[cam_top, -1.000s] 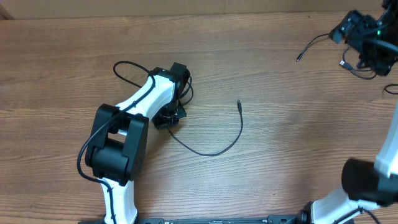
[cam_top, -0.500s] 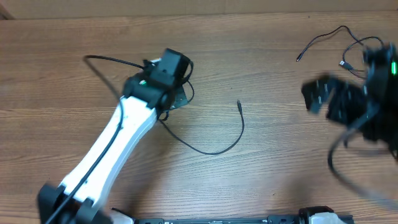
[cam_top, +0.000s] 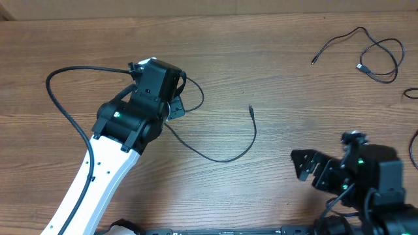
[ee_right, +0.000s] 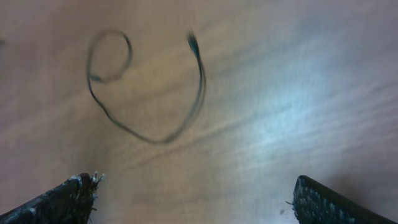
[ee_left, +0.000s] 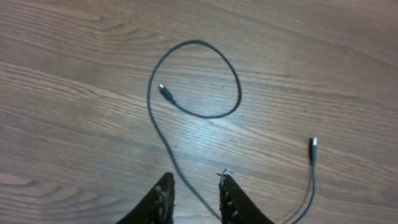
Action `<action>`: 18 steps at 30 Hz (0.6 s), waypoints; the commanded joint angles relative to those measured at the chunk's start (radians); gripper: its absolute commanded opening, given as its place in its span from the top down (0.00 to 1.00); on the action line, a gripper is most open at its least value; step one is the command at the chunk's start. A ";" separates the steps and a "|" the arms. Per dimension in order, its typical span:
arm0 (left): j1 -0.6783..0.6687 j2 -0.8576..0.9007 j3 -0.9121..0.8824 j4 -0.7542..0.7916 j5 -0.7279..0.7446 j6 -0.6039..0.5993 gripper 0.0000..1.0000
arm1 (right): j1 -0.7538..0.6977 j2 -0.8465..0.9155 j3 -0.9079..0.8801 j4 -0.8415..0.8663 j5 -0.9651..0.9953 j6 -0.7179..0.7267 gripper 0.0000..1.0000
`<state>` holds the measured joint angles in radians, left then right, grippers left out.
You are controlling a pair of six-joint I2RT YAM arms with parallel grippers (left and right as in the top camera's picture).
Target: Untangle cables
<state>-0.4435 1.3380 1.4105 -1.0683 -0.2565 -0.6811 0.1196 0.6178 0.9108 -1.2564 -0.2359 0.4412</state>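
One thin black cable (cam_top: 222,158) lies mid-table, looped at its left end, with a plug (cam_top: 250,108) at the right end. My left gripper (cam_top: 175,108) hovers over the loop. In the left wrist view the cable (ee_left: 239,93) runs along the wood between my left gripper's (ee_left: 196,182) slightly parted fingers, touching neither. A second cable (cam_top: 334,40) lies loose at the back right. My right gripper (cam_top: 302,166) stands wide open at the front right, nothing between its fingers (ee_right: 74,193). The right wrist view is blurred but shows the first cable (ee_right: 155,138).
The left arm's own thick black wire (cam_top: 62,104) arcs out over the table's left side. More black cord shows at the right edge (cam_top: 411,94). The table's back edge (cam_top: 196,16) runs along the top.
My left gripper's jaws have parted as that arm shifted slightly left. The right arm swung from the back right corner to the front right, away from the second cable.
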 commanded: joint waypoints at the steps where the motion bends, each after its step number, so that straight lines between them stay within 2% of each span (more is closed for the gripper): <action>1: 0.004 -0.011 0.004 -0.016 -0.024 0.024 0.73 | 0.005 -0.007 -0.063 0.010 -0.058 0.005 0.00; 5: 0.005 -0.011 0.004 -0.039 -0.024 0.024 0.71 | 0.005 -0.005 -0.104 0.007 -0.057 0.004 0.00; 11: 0.005 -0.011 0.004 -0.050 -0.024 0.023 0.60 | 0.005 -0.005 -0.105 -0.022 -0.057 0.004 0.00; 18: 0.005 -0.011 0.004 -0.061 -0.028 0.023 0.57 | 0.005 -0.005 -0.105 -0.022 -0.057 0.004 0.00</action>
<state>-0.4435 1.3373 1.4105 -1.1297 -0.2638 -0.6727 0.1196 0.6197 0.8062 -1.2797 -0.2852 0.4442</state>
